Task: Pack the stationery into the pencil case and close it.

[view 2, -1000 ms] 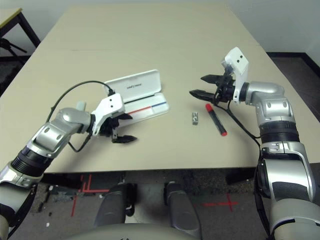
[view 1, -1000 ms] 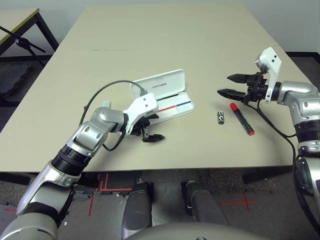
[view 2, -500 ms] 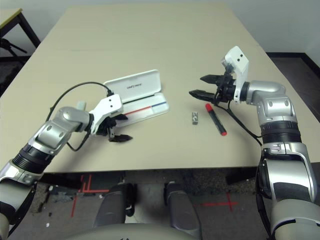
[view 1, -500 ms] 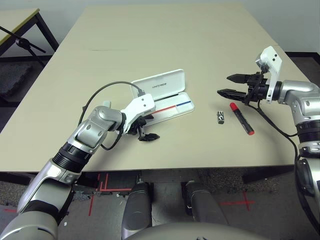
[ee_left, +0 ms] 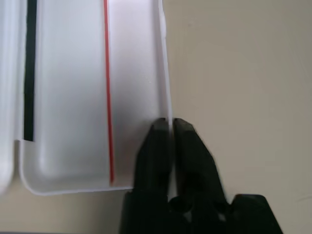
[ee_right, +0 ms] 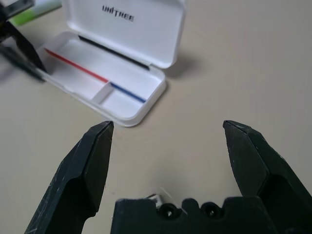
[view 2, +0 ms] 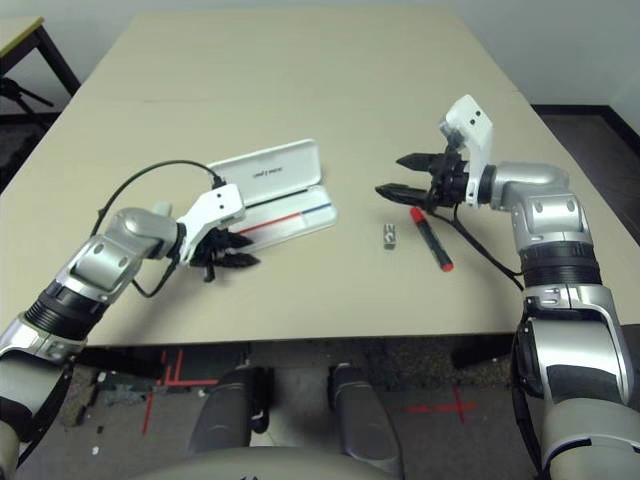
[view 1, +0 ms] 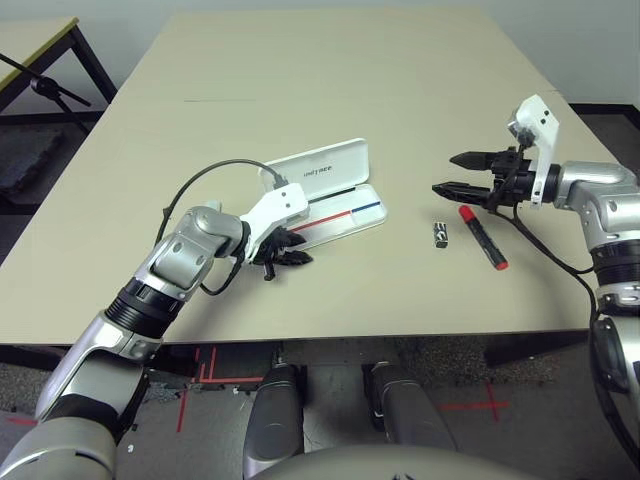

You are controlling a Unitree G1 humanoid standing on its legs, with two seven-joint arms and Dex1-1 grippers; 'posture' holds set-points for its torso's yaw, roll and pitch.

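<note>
The pencil case (view 1: pixel 330 200) lies open at mid-bench, long axis slanting toward the far right corner, its near rim pinched by the closed left pincer (ee_left: pixel 170 127), seemingly to steady it, while the right pincer (view 2: pixel 405 175), spread wide, hovers over the red marker (view 1: pixel 483 237).

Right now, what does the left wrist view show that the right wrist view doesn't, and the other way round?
Left wrist, not right wrist: a close-up of the left gripper shut on the rim of the case, one finger each side. Right wrist, not left wrist: the open right gripper, the lid's printed name, the blue stripe and a green stick. Both: the left gripper, the open case's tray and its red stripe.
</note>
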